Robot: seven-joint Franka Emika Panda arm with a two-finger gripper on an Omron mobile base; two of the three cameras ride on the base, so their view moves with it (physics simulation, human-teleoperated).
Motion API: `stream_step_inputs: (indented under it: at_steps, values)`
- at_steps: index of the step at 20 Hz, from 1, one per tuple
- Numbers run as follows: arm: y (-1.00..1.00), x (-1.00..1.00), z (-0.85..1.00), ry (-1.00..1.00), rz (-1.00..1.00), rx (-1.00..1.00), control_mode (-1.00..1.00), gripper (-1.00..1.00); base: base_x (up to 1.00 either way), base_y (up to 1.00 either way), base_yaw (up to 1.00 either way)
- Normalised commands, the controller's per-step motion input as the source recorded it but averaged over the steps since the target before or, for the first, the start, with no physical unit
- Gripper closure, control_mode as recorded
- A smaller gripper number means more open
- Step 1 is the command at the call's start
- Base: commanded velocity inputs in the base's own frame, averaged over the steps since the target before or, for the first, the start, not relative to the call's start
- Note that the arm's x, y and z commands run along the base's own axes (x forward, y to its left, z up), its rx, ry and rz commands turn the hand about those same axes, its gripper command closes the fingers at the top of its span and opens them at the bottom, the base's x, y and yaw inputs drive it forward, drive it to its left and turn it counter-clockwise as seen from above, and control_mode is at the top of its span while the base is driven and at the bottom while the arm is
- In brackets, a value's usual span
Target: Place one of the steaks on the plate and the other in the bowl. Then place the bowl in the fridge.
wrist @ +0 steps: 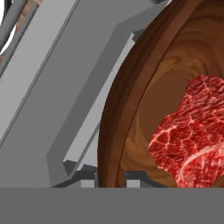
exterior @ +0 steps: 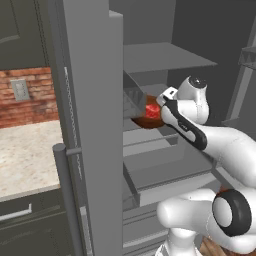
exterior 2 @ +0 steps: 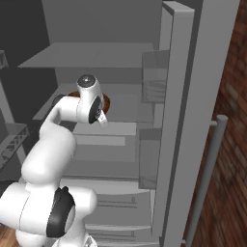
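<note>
Wooden bowl [wrist: 131,109] sits upright, mouth up, steak [wrist: 192,135] lying flat inside; tool [wrist: 110,177] pinches its rim.

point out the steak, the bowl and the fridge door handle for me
steak [wrist: 192,131]: hand view, middle of its marbled red top.
bowl [wrist: 144,78]: hand view, bare brown inner wall, upper left of the meat.
fridge door handle [exterior: 64,190]: left base view, upper stretch of the long grey bar.

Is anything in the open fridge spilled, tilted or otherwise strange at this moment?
Nothing stands out. The bowl sits inside the fridge at shelf height, with the steak lying inside it, not spilled. The pincer grips the bowl's rim. Whether the bowl already rests on the shelf cannot be told.
</note>
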Motion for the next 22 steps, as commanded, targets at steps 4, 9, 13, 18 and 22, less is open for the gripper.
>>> stream_step_inputs:
  at_steps: [4,9,13,18,22]
  values:
    - [0.00,0.38,-0.16,0.00,-0.02,0.00,-1.00,1.00,0.00,0.00,0.00]
    - [0.05,0.45,-0.15,0.00,-0.03,0.00,-1.00,1.00,0.00,0.00,0.00]
    - [0.18,0.45,-0.21,0.00,-0.03,-0.02,-1.00,1.00,0.00,0.00,0.00]
    - [0.21,0.36,-0.30,0.00,-0.04,-0.04,-1.00,1.00,0.00,0.00,0.00]
    - [0.18,0.20,-0.41,0.00,-0.03,-0.05,-1.00,1.00,0.00,0.00,0.00]
